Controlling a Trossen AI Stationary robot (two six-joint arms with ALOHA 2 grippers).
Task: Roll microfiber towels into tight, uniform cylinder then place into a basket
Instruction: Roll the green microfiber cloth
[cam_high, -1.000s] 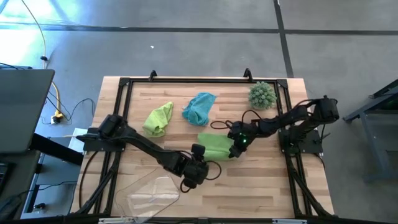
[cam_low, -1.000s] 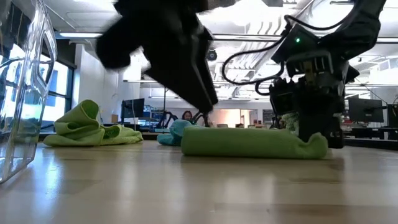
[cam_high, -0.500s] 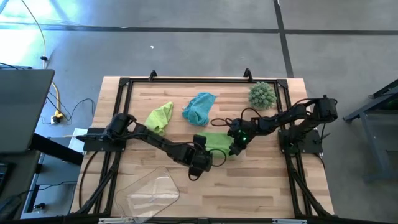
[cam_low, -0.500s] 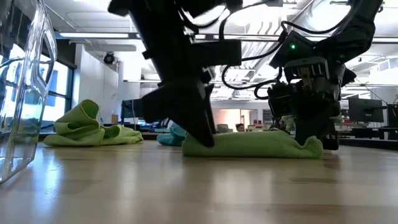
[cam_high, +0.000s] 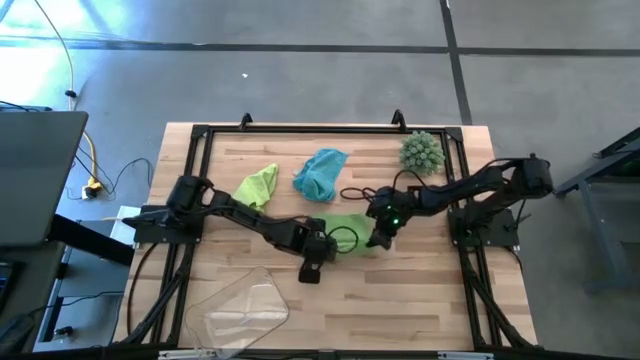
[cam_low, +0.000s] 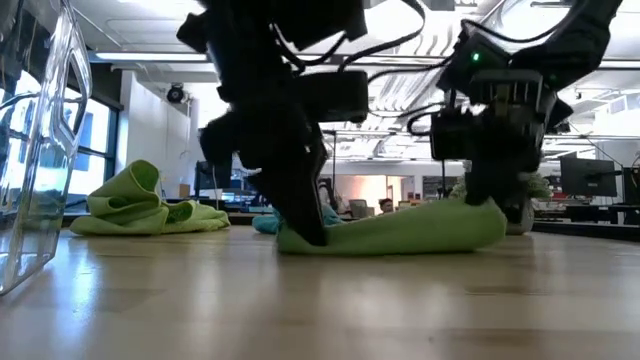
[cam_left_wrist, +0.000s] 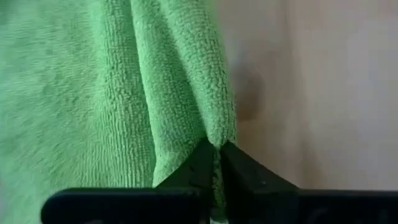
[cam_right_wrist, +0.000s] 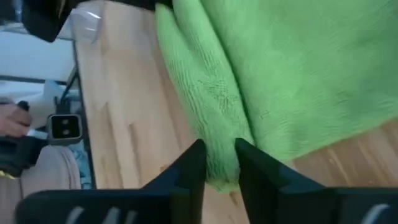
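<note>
A lime green towel, loosely rolled, lies across the middle of the table. My left gripper is shut on its left end and my right gripper on its right end. In the low view the towel's left end rests on the wood and its right end is raised. A second lime green towel and a teal towel lie crumpled farther back. The clear basket sits near the front left edge. My left gripper pinches a raised fold at the towel's left end between its two fingertips, coming from above and pointing down. That end stays on the table. My right gripper has the rolled edge at the towel's right end between its two fingers, from above. That end hangs lifted a little off the wood, and the towel slopes down toward the left.
A spiky grey-green ball sits at the far right corner. The basket's clear wall stands close at the left of the low view. Bare wood lies in front of the held towel.
My left gripper has come down onto the towel's left end and shut on a fold there. The towel's right end, in my right gripper, has risen off the table while its left end stayed down.
</note>
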